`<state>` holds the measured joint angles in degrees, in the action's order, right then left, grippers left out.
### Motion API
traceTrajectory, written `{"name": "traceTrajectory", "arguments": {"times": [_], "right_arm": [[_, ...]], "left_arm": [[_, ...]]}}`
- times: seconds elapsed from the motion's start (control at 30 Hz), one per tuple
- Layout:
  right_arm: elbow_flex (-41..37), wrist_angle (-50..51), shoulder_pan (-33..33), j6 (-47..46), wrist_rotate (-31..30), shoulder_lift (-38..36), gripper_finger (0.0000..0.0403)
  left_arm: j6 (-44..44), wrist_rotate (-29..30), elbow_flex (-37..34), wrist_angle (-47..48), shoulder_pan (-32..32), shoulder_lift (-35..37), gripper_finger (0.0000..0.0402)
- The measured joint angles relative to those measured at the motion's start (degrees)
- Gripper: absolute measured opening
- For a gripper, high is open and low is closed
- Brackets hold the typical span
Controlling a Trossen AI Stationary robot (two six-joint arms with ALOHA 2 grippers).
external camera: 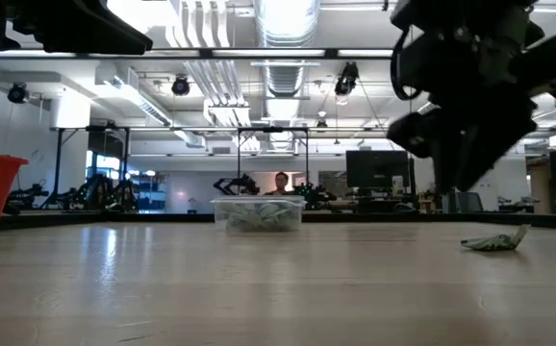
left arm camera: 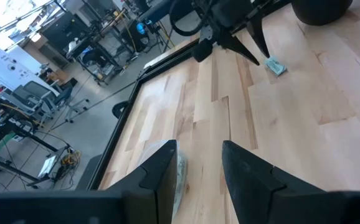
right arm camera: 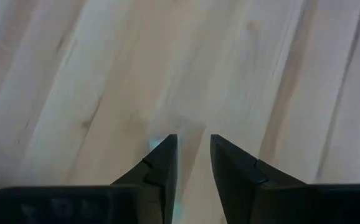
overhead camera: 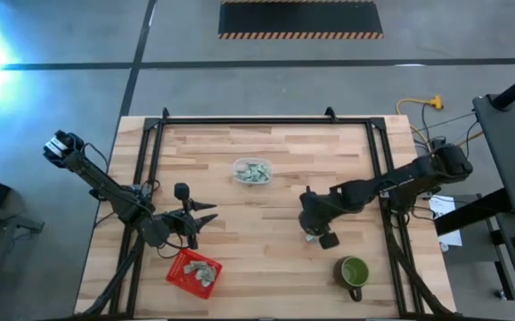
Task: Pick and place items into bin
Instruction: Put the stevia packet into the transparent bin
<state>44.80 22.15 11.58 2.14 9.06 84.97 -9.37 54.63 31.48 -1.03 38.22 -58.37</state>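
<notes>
Pointing down at a slant, the right gripper [right arm camera: 194, 163] stands narrowly parted just above a wrapped piece [external camera: 494, 240] on the table [overhead camera: 266, 223]

The dark left arm reaches in from the table's left edge, its two-finger left gripper [overhead camera: 206, 214] pointing inward with fingers [left arm camera: 161, 171] parted. The dark right arm bends across from the right — its right gripper [overhead camera: 311, 235] points down at a slant, fingers [right arm camera: 161, 163] slightly apart.

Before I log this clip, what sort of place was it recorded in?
Most likely a robotics lab or open workshop. Beyond the wooden table, the low view shows exposed ceiling ducts, monitors and equipment benches, and a hazard-striped floor mat lies on the concrete floor.
</notes>
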Motion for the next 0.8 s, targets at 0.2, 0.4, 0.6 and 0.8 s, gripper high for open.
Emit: {"name": "traceTrajectory", "arguments": {"times": [0.2,0.4,0.6,0.8], "right_arm": [[-2.69,0.35,0.53,-5.68,0.0,-0.04,0.0076],[-3.04,0.73,0.56,-8.28,1.04,-0.15,0.007],[-3.23,2.12,1.84,-11.95,3.34,-0.15,0.0073],[-3.37,1.98,4.74,-14.34,1.21,-0.13,0.0077]], "left_arm": [[0.0,0.0,-0.02,0.01,0.0,0.0,0.0111],[0.02,0.0,0.0,0.01,0.0,0.0,0.0111],[0.04,0.0,0.0,0.01,0.0,0.0,0.0111],[0.04,0.0,-0.02,0.01,0.0,0.0,0.0111]]}}
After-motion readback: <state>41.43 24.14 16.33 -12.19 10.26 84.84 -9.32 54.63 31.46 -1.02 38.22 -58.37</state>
